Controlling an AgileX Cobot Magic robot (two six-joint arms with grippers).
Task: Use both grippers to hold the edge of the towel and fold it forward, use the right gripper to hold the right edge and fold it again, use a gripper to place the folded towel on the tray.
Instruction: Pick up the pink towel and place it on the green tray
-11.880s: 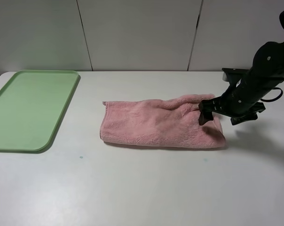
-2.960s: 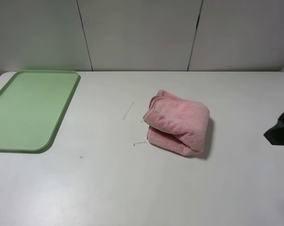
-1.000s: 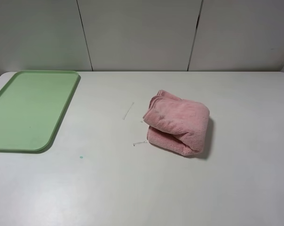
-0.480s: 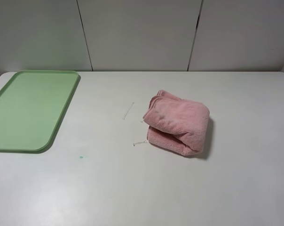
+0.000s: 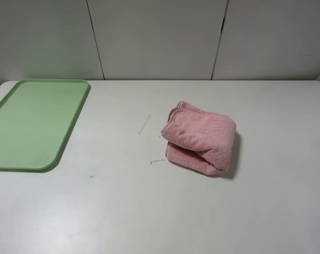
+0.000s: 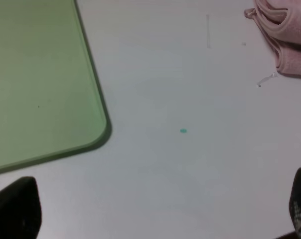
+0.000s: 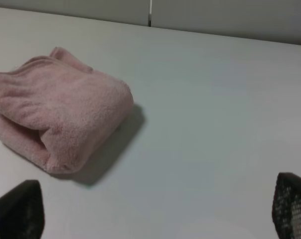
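The right arm has left the high view; the towel (image 5: 200, 137) lies twice-folded on the bench (image 5: 149, 211). Both arms' jaws gape empty, so only placement on the tray (image 5: 77, 114) remains.

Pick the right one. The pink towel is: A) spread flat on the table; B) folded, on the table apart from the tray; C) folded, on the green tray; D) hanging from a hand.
B: the towel sits folded on the table, well away from the tray.

White table (image 5: 165, 211) before pale grey panelled wall (image 5: 154, 37).
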